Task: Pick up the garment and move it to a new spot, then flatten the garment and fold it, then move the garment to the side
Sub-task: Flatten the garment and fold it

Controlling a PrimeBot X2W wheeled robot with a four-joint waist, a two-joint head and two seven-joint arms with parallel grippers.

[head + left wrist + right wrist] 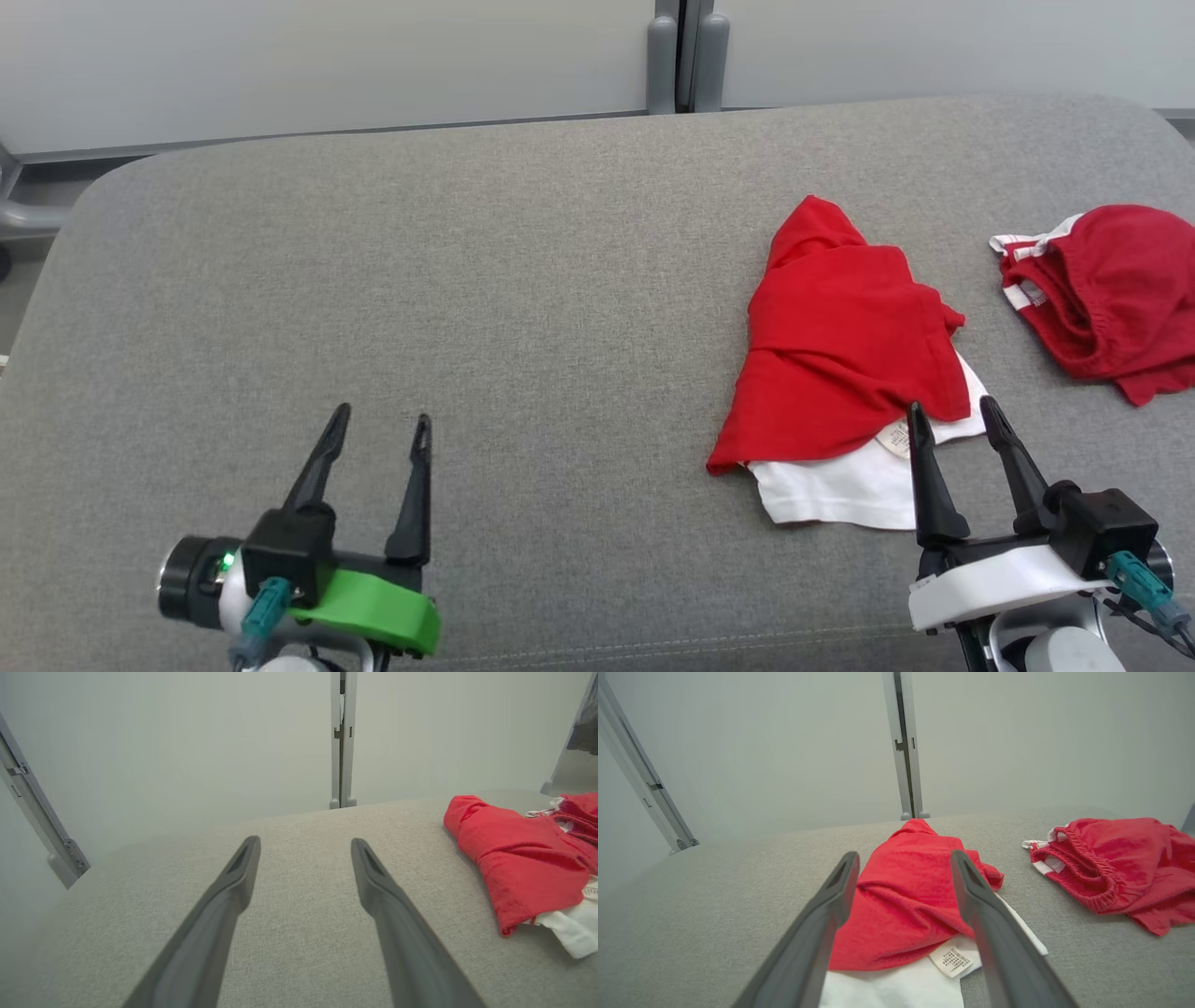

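Crumpled red-and-white garment (840, 345) (514, 863) (906, 896) on right half of table (467, 280), red layer on top, white layer and printed label (951, 960) poking out at near side. Fingers of right gripper (952, 408) (904, 855) spread apart, gripping nothing, tips at garment's near edge by label. Fingers of left gripper (382, 416) (304, 841) likewise spread and empty, over bare cloth toward table's front-left corner, well apart from garment. Second red garment (1111, 289) (1111, 863) with striped waistband bunched at table's right edge.

Jaws apart over grey cushion (299, 942); red-and-white garment (514, 858) at right.
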